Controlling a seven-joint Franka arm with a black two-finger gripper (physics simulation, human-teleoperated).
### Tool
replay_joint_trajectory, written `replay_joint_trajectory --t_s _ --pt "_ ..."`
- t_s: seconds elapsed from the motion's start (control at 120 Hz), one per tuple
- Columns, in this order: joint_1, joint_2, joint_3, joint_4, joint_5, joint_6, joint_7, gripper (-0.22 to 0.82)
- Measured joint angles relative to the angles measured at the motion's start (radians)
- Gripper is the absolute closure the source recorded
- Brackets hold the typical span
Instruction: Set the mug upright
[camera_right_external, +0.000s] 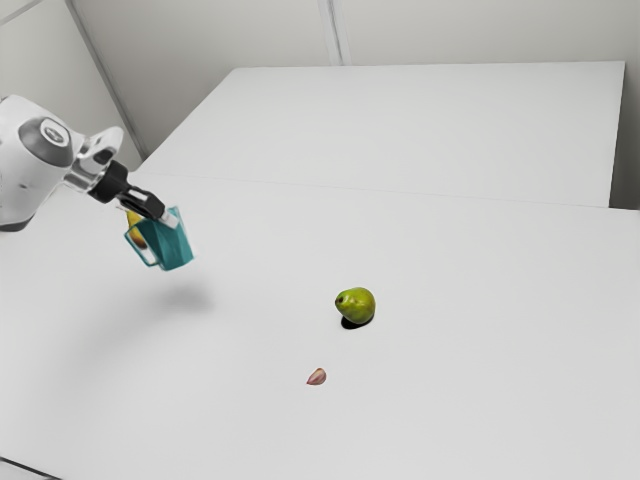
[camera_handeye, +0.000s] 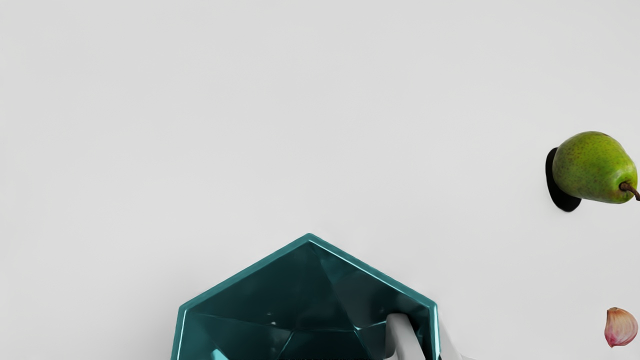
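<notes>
The gripper (camera_right_external: 170, 218) holds the teal faceted mug (camera_right_external: 170, 247) by its wall, up off the table, with a soft shadow below. The mug leans slightly, its opening toward the hand and its handle toward the exterior view's left. In the wrist view the mug (camera_handeye: 250, 280) shows its angular rim and dark inside. There the gripper (camera_handeye: 434, 337) has one pale finger inside the mug and the other outside, with the wall between them.
A green pear (camera_right_external: 356, 305) lies on the white table (camera_right_external: 450, 400), toward the exterior view's right from the mug. Near it is a small garlic clove (camera_right_external: 316, 377). Something yellow (camera_right_external: 135, 229) is partly hidden behind the mug.
</notes>
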Motion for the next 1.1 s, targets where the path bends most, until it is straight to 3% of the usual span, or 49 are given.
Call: replay_joint_trajectory --t_s 0.15,0.483,0.792,0.983,1.1 --pt "-0.009 0.014 -0.026 -0.001 0.17 0.119 -0.079 0.79" --pt "-0.045 0.106 -0.082 -0.052 0.353 0.509 -0.292 0.79" --pt "-0.061 0.186 -0.083 -0.068 0.356 0.65 -0.429 0.78" --pt "-0.069 0.194 -0.083 -0.07 0.353 0.672 -0.483 0.39" --pt "-0.069 0.194 -0.083 -0.071 0.352 0.678 -0.51 0.24"
